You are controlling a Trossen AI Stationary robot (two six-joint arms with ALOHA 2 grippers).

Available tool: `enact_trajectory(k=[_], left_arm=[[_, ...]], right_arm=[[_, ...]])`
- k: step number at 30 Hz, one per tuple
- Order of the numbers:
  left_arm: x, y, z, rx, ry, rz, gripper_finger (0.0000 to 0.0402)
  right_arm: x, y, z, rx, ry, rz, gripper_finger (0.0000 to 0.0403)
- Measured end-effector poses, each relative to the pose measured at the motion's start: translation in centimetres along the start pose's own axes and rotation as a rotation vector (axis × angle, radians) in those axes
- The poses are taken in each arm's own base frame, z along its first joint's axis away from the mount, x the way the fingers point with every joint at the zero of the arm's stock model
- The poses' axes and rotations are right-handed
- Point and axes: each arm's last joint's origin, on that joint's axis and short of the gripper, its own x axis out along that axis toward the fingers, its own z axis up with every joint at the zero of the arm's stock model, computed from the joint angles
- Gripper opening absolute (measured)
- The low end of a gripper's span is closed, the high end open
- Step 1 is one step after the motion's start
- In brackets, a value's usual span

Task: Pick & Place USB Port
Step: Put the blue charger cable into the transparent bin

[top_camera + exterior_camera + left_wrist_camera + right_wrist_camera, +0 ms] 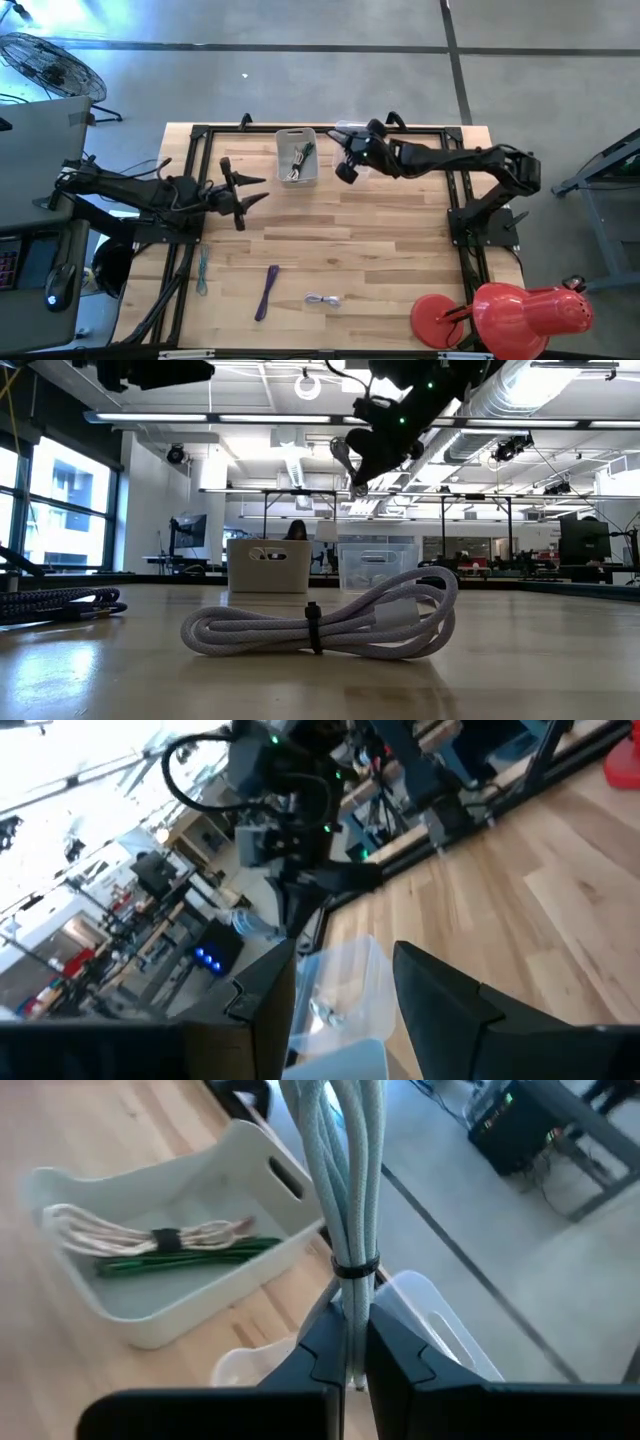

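Observation:
My right gripper [347, 172] hangs above the far part of the table, between a white bin [297, 155] and a clear container [440, 1320]. It is shut on a pale coiled USB cable [345, 1170] bound with a black tie. The white bin [160, 1295] holds a white cable and a green one. My left gripper [245, 190] stands open and level at the table's left, with nothing between its fingers [440, 1005]. Loose cables lie near the front edge: teal [203, 270], purple [267, 290] and white [323, 300]. My right gripper pinches the coiled cable between its two fingers [325, 1335], at one end of the bundle just behind the black tie [355, 1267]. The strands run along the fingers and stick out past their tips. The bundle is lifted clear of the table and both containers.
A red lamp [500, 315] stands at the near right corner. A black frame [200, 135] borders the table. In the low view the white cable [320, 620] lies closest, a dark braided one [60, 605] at the left. Bare wood lies in the table's middle.

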Motion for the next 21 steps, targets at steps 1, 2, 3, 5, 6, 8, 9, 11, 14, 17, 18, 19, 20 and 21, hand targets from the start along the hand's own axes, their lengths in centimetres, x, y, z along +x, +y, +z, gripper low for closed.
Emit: enact_trajectory(k=[1,2,3,5,6,8,9,11,14,17,18,19,20,21], left_arm=[[0.0,0.0,-0.1,-0.003,0.009,0.0,0.0164],[0.0,-0.1,-0.1,-0.002,0.019,0.003,0.0164],[0.0,-0.1,-0.2,0.001,0.031,0.004,0.0164],[0.0,-0.1,-0.3,0.006,0.042,0.003,0.0164],[0.0,-0.1,-0.3,0.006,0.044,0.005,0.0164],[0.0,-0.1,-0.3,0.004,0.047,0.014,0.0164],[0.0,-0.1,-0.3,0.005,0.049,0.017,0.0164],[0.0,-0.1,-0.4,0.005,0.057,0.026,0.0164],[0.0,-0.1,-0.5,0.012,0.084,0.046,0.0164],[0.0,-0.1,-0.8,0.011,0.125,0.065,0.0164],[0.0,-0.1,-0.8,0.009,0.131,0.069,0.0164],[0.0,-0.1,-0.8,0.01,0.132,0.069,0.0164],[0.0,-0.1,-0.8,0.011,0.133,0.069,0.0164],[0.0,-0.1,-0.8,0.009,0.134,0.068,0.0164]], right_arm=[[0.2,-0.3,-0.1,0.015,0.008,-0.006,0.0011],[0.3,-0.6,-0.2,0.028,0.019,-0.007,0.0011],[0.5,-0.9,-0.2,0.046,0.028,0.003,0.0011],[0.7,-1.4,-0.4,0.07,0.048,0.022,0.0011],[0.8,-1.6,-0.5,0.074,0.059,0.027,0.0011],[0.9,-1.8,-0.7,0.073,0.074,0.025,0.0011],[0.9,-1.8,-0.8,0.073,0.081,0.026,0.0011],[0.9,-1.8,-0.9,0.087,0.089,0.025,0.0011],[0.9,-1.8,-0.9,0.093,0.098,0.024,0.0015],[1.1,-1.8,-1.3,0.128,0.127,0.018,0.0017],[1.3,-1.8,-1.5,0.127,0.141,0.015,0.0016],[1.7,-1.8,-1.7,0.124,0.159,0.011,0.0014],[2.1,-1.8,-2.0,0.122,0.177,0.012,0.0012],[2.7,-1.8,-2.4,0.127,0.197,0.022,0.0011]])
